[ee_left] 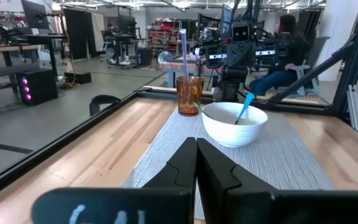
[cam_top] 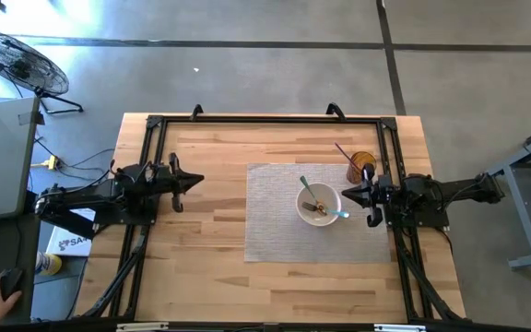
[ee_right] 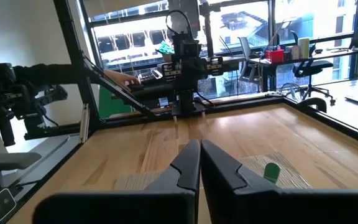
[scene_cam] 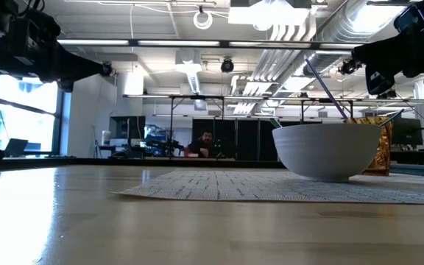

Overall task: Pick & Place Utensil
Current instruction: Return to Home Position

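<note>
since the right gripper point(cam_top: 346, 195) hangs just beside the rim of the white bowl point(cam_top: 302, 216), where the handle of the blue fork point(cam_top: 339, 215) pokes out toward it, a careless swing home could clip that handle and tip the bowl, or knock the amber cup point(cam_top: 361, 169) close by. its fingers are pressed together, holding nothing. the green spoon point(cam_top: 306, 187) and the fork lie in the bowl on the gray mat point(cam_top: 275, 231). well apart, the left gripper point(cam_top: 194, 181) waits, closed and empty.

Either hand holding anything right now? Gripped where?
Nothing is held: the left hand and the right hand are both shut, fingers together, empty.
</note>
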Tool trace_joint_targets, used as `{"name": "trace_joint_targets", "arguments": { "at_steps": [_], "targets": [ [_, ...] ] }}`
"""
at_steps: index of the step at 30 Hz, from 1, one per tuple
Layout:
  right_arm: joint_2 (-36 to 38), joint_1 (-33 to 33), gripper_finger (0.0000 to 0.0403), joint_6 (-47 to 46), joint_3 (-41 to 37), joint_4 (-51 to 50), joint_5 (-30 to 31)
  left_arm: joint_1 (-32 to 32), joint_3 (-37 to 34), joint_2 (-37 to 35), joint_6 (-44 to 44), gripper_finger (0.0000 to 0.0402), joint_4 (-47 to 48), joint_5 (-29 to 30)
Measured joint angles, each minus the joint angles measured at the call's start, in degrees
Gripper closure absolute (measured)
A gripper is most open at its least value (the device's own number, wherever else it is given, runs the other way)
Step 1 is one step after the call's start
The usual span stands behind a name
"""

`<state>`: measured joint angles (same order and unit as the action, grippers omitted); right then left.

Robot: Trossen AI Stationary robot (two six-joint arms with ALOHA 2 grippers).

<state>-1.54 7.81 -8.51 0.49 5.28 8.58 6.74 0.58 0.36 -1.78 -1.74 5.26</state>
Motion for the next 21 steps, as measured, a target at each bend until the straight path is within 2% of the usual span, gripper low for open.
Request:
{"name": "trace_joint_targets", "arguments": {
  "at_steps": [21],
  "targets": [
    [0.0, -0.02, 0.04, 0.0, 0.0, 0.0, 0.02, 0.0, -0.01, 0.0, 0.0, 0.0401, 0.0, -0.13]
  ]
}}
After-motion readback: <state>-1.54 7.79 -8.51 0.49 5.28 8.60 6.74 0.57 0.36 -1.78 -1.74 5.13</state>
